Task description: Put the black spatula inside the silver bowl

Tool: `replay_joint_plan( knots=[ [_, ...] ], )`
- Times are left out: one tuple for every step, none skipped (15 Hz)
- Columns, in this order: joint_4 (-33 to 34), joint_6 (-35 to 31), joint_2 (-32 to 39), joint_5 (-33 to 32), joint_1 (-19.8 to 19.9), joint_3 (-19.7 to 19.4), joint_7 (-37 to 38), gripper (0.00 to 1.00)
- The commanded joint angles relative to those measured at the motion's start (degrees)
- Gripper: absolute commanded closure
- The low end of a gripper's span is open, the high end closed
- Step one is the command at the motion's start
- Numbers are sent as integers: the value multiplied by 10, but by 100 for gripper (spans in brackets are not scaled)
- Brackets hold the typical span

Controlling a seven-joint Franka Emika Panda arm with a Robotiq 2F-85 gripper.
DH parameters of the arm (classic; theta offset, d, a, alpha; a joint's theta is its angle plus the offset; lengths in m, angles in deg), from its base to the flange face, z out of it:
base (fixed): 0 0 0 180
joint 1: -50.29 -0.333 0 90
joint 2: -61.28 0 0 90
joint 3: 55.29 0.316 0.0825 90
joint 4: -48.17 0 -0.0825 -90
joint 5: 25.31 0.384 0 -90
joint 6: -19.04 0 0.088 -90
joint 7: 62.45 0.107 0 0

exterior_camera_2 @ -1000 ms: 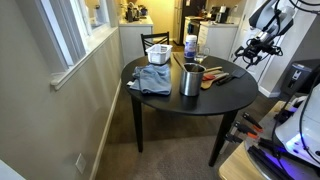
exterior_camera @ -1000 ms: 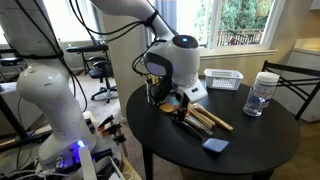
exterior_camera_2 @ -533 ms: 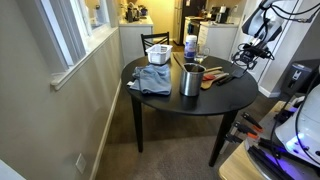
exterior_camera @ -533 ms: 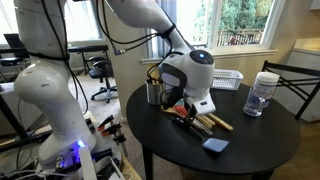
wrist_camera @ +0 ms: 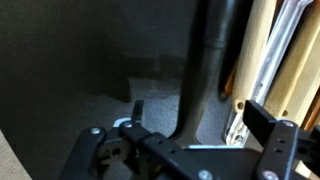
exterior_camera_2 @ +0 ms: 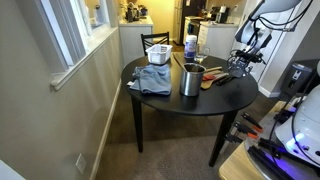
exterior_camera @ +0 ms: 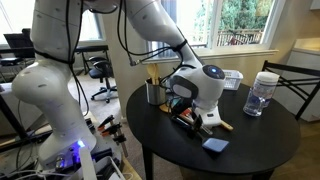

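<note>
The end effector [wrist_camera: 198, 112] is low over the round black counter [exterior_camera: 250, 140], its fingers spread wide on either side of the handle of the long slim black spatula [wrist_camera: 205, 60]. In the wrist view a dark finger [wrist_camera: 268, 122] shows at the right of the handle and another at the left, each with a gap to it, so nothing is gripped. The black spatula lies flat on the counter, just beside the light wooden spoons [wrist_camera: 262, 50], which run alongside it.

In an exterior view the end effector [exterior_camera: 192, 118] covers most of the utensil pile, and only the ends of the wooden spoons [exterior_camera: 218, 123] and the spatula's head stick out. The tall shiny silver bowl [exterior_camera: 153, 92] stands upright near the counter's edge, apart from the pile; it also shows in an exterior view [exterior_camera_2: 190, 80] beside a crumpled blue-grey cloth [exterior_camera_2: 152, 80]. A white slotted plastic basket [exterior_camera: 225, 79] and a clear plastic jar [exterior_camera: 262, 93] stand farther back, and the black spatula's flat head lies near the front.
</note>
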Motion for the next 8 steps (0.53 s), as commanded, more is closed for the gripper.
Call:
replay_joint_plan(
  knots=[
    [27, 7, 26, 4, 13, 7, 49, 0],
    [30, 8, 30, 4, 14, 8, 56, 0],
    [33, 9, 34, 2, 14, 7, 66, 0],
    [36, 10, 39, 0, 12, 6, 77, 0],
    [38, 15, 42, -2, 12, 6, 85, 0],
    [40, 17, 45, -4, 11, 4, 96, 0],
    [43, 22, 48, -4, 11, 5, 103, 0],
    [46, 25, 51, -4, 11, 5, 109, 0]
  ],
)
